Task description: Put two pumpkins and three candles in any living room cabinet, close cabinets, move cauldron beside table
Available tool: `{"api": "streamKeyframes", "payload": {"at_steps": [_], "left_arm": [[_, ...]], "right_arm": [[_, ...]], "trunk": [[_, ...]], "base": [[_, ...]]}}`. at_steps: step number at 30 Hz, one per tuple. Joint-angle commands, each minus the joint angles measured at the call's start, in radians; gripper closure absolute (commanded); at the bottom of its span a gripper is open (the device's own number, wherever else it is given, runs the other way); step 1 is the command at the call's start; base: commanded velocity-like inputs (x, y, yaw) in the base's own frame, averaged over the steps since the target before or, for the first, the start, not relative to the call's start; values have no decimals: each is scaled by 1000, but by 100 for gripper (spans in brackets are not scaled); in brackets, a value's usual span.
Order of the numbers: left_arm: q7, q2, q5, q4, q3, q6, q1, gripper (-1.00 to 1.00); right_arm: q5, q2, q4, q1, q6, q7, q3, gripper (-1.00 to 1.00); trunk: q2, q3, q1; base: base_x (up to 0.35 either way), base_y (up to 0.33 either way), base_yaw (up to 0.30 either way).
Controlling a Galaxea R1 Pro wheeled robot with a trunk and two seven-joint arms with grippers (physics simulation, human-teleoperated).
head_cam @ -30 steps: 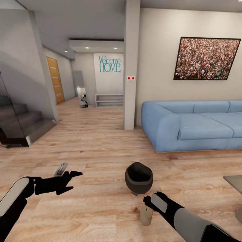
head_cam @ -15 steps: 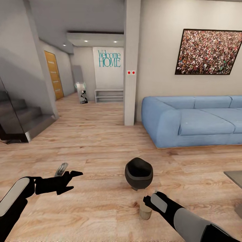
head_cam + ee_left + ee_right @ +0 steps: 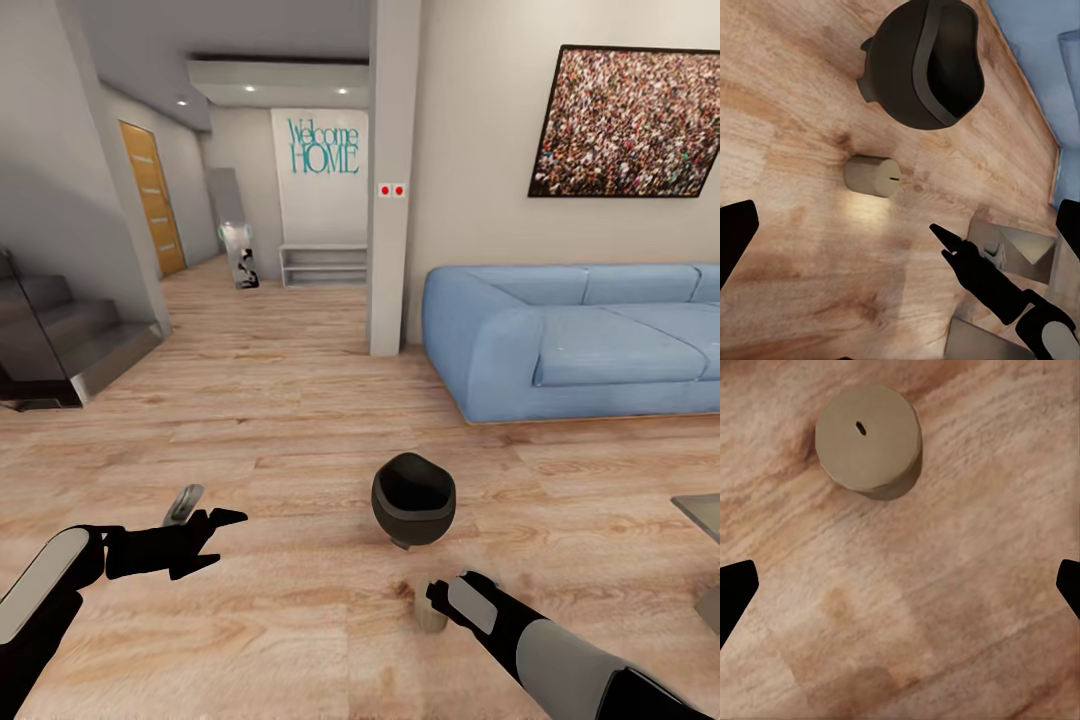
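Note:
The dark round cauldron (image 3: 412, 500) stands upright on the wood floor, also seen in the left wrist view (image 3: 922, 64). One beige candle (image 3: 428, 615) stands on the floor just in front of it, partly hidden by my right wrist. My right gripper (image 3: 901, 589) hangs open above the candle (image 3: 868, 441), which sits off-centre between the wide-spread fingers. My left gripper (image 3: 212, 540) is open and holds nothing, off to the left of the cauldron. The left wrist view shows the candle (image 3: 872, 175) beside the right gripper's dark finger (image 3: 979, 274). Pumpkins and cabinet are out of view.
A blue sofa (image 3: 570, 345) runs along the right wall behind the cauldron. A grey table corner (image 3: 703, 515) shows at the right edge. A white pillar (image 3: 392, 180) stands mid-room, stairs (image 3: 60, 345) at the left, and a hallway behind.
The whole room has slid upward in the head view, so the camera has moved. The candle now sits further under my right wrist. Both arms hold the same pose.

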Motion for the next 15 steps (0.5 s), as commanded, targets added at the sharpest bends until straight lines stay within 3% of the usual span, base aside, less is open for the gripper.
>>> {"api": "streamKeyframes", "payload": {"at_steps": [1, 12, 15], "left_arm": [[10, 1, 11, -1, -1, -1, -1, -100], [10, 0, 15, -1, 0, -1, -1, -100], [10, 2, 70, -1, -2, -1, -1, -100]], "right_arm": [[-2, 0, -2, -1, 5, -6, 6, -100], [0, 0, -2, 0, 10, 10, 7, -100], [0, 0, -2, 0, 11, 39, 7, -100]], "trunk": [[-1, -5, 0], [-3, -48, 5], [-4, -59, 6]], "base": [[0, 0, 0], [0, 0, 0], [0, 0, 0]]}}
